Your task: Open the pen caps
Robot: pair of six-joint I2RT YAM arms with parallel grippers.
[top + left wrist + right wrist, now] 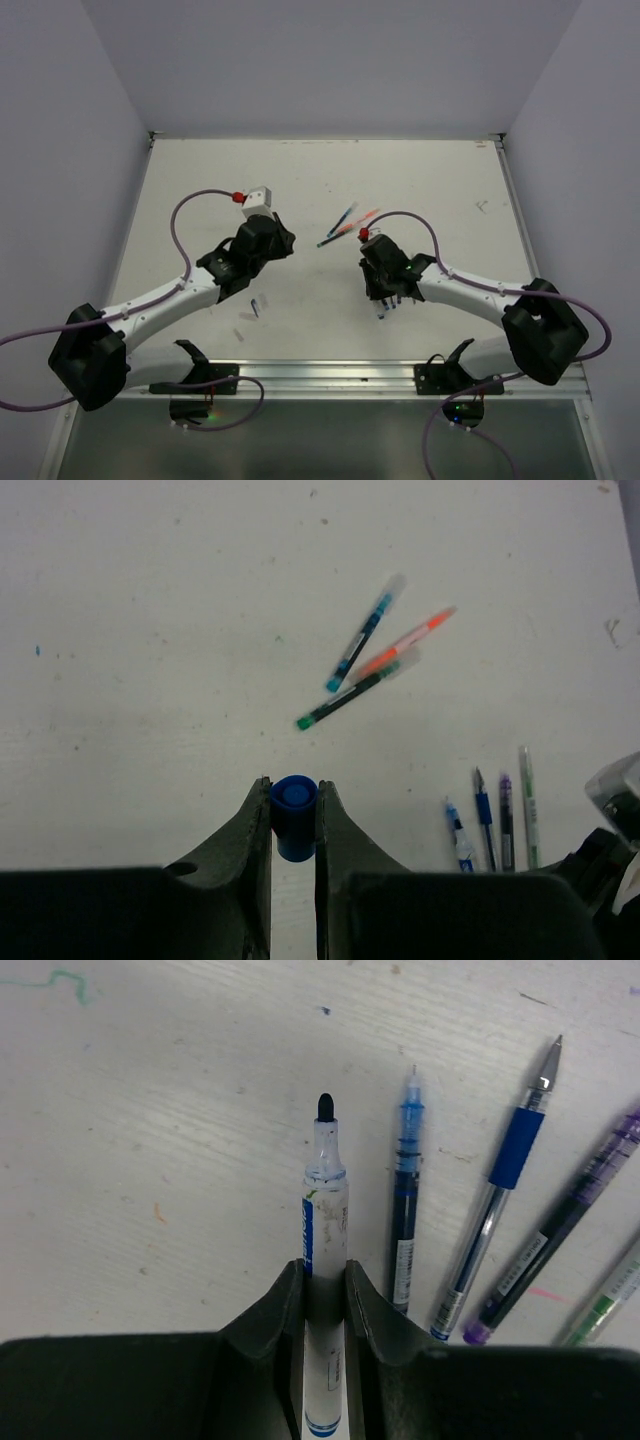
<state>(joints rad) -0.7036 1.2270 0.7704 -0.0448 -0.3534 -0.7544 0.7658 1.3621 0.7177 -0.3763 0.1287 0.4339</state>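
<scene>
My left gripper [293,792] is shut on a short blue pen cap [293,820], held above the table with its closed end toward the camera. My right gripper [325,1275] is shut on a white marker [325,1215] with blue print; its dark tip is bare. In the top view the left gripper [275,238] and right gripper [385,290] are apart, either side of the table's middle. Three capped pens, teal [360,640], orange-red [405,643] and green [350,693], lie in a loose cluster [347,224].
Several uncapped pens lie side by side under the right gripper: a blue one [403,1210], a blue-grip one [500,1200], a purple one [560,1220] and a green one [605,1305]. A small blue piece [255,308] lies near the left arm.
</scene>
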